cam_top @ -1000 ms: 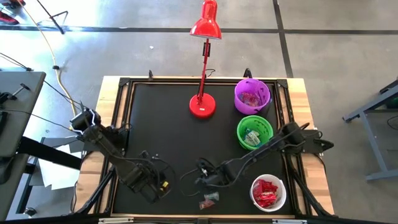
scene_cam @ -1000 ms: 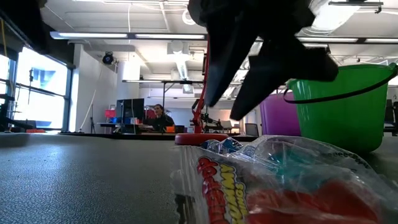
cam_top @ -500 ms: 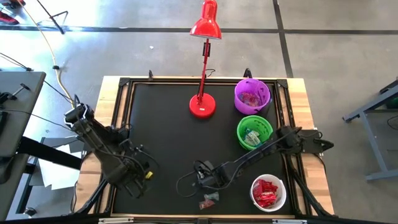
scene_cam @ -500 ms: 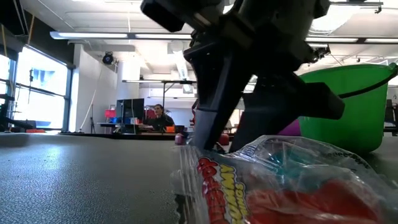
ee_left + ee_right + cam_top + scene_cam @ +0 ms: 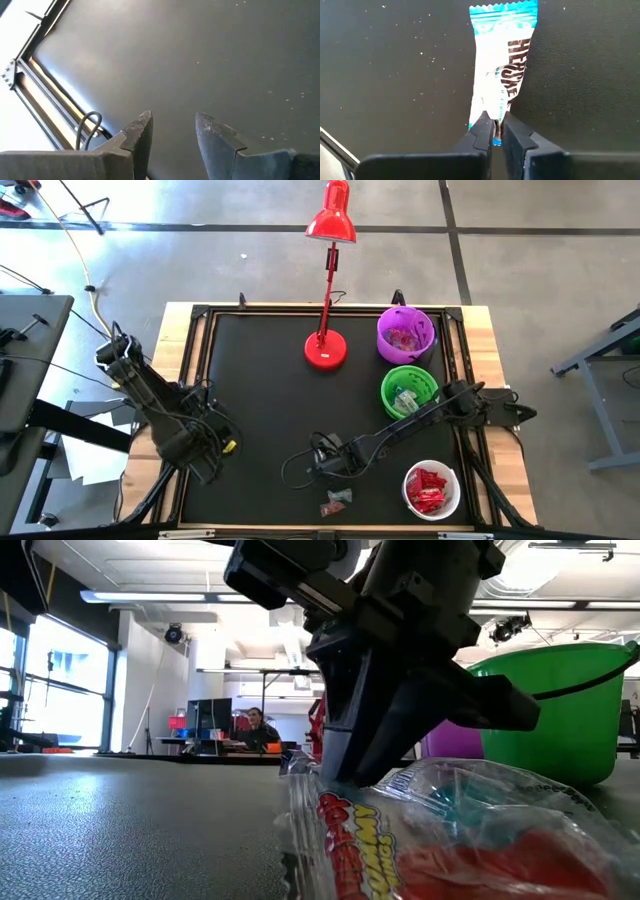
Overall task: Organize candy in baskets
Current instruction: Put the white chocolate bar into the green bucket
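The right gripper (image 5: 496,131) is closed on one end of a blue-and-white candy (image 5: 502,65), held low over the black table (image 5: 260,380) near its front edge. A clear-wrapped candy (image 5: 336,502) lies just in front. The left gripper (image 5: 172,131) waits open at the table's left side. Red candies fill the white basket (image 5: 432,489); the green basket (image 5: 409,392) and purple basket (image 5: 405,333) hold mixed sweets — beside them stands a red lamp (image 5: 327,345). A person (image 5: 258,725) is seen seated far behind.

The blue-and-white wrapper (image 5: 502,70) reads "HERSHE" — partly legible; the clear packet (image 5: 440,840) shows "UMMY" in yellow letters.
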